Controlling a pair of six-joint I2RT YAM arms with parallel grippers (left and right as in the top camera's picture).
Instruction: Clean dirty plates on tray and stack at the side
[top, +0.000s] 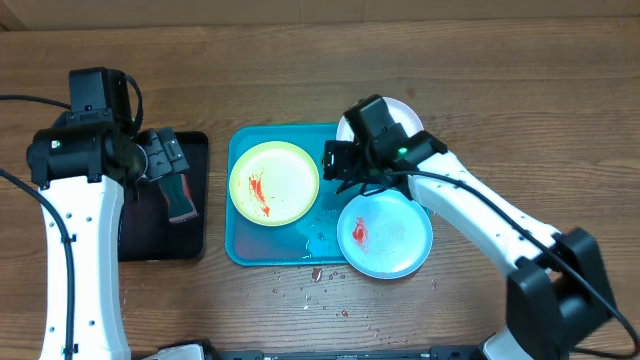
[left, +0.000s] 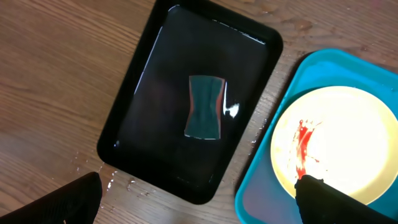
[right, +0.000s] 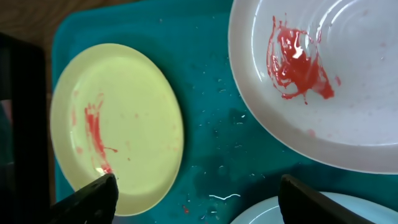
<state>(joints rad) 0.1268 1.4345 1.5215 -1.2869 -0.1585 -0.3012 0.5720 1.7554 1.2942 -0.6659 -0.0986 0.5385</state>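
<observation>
Left end effector (left: 199, 188) open above sponge (left: 204, 107) in black tray (left: 143, 93), near surface's left edge. Right end effector (right: 198, 186) open, empty, over tray (top: 238, 245) mid-surface. Yellow-green plate (top: 274, 181) and white plate (top: 385, 235) both smeared. Looks like sponge pickup: descend, close across its narrow waist.

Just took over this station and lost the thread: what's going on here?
Wiping has not begun. The left gripper hangs open above the sponge, which lies in the black tray, and it holds nothing. The right gripper is open and empty over the turquoise tray, between the plates. The yellow-green plate, the upper white plate and the lower white plate all show red smears. Nothing is stacked at the side yet.
</observation>
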